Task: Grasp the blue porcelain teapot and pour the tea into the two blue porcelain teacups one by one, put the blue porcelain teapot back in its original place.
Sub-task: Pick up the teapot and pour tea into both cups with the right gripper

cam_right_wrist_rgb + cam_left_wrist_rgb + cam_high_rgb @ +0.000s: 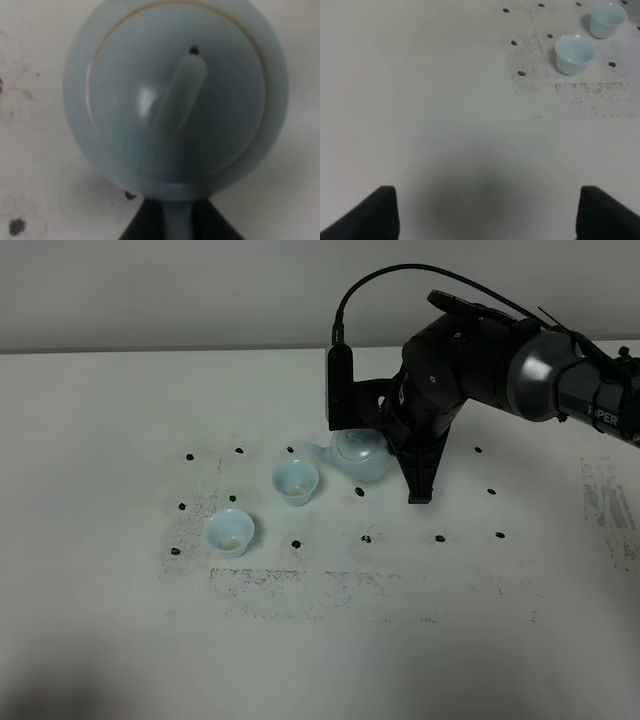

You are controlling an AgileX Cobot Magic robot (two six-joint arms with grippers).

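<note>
The left fingers (pixel 385 212) hang spread and empty over bare table (pixel 90 640), well apart from the cups. The near cup (pixel 230 532) sits furthest left. The far cup (pixel 296 481) stands just beside the teapot (pixel 362 456), whose spout (pixel 312 448) points left past the cup's far rim. The right fingers (pixel 150 226) pinch the handle (pixel 177 222) from the right. It's a narrow hold on glossy porcelain, so tipping could twist or slip the pot. The lid, if loose, could drop, or the spout could clip the far cup.
</note>
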